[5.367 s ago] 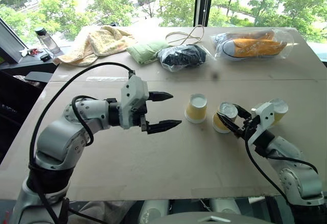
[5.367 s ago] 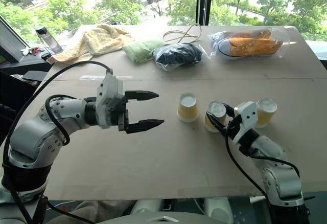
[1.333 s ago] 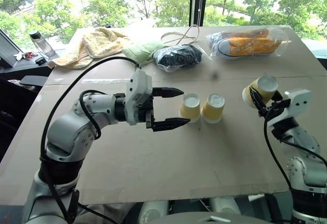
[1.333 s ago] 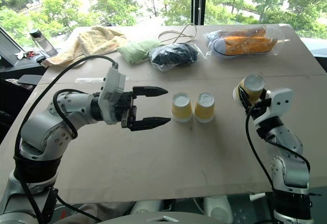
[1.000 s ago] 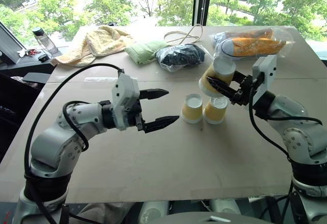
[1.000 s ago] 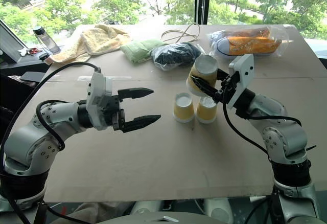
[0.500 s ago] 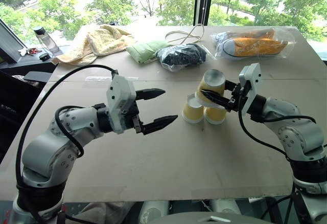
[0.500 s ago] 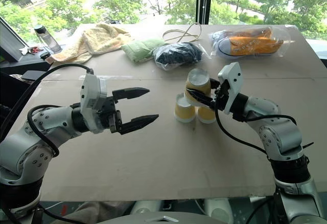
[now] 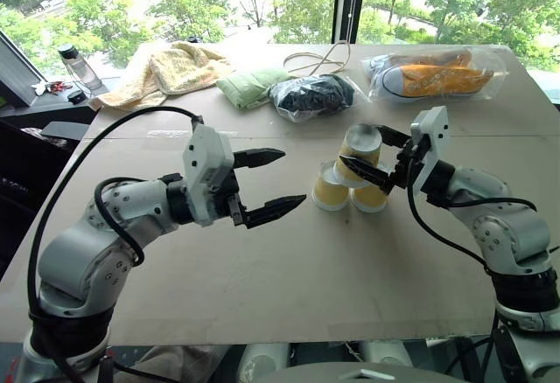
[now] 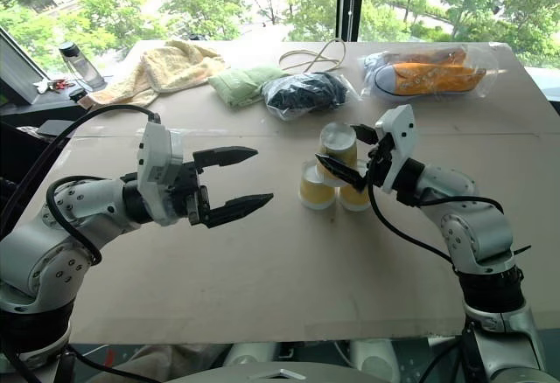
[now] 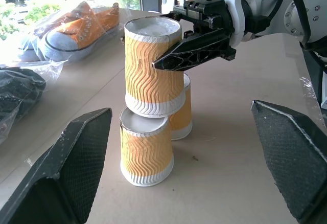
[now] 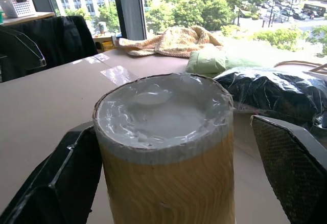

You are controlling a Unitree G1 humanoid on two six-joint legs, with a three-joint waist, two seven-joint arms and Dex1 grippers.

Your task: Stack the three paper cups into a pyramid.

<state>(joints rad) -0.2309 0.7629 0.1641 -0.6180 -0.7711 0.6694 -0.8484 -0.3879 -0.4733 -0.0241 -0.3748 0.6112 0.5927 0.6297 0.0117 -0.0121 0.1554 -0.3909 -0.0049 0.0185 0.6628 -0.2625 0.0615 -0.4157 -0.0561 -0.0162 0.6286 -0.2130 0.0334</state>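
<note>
On a brown table (image 9: 262, 313) by sunny windows, three paper cups (image 11: 153, 81) now a pyramid, top cup (image 9: 360, 151) just released onto two bases; right tool (image 9: 378, 151) newly spread wide around it, left tool (image 9: 280, 179) wide, idle; stacking apparently complete.

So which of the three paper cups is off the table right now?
The top paper cup, sitting between the open right gripper's fingers. It rests on the two lower cups, which stand side by side on the table.
</note>
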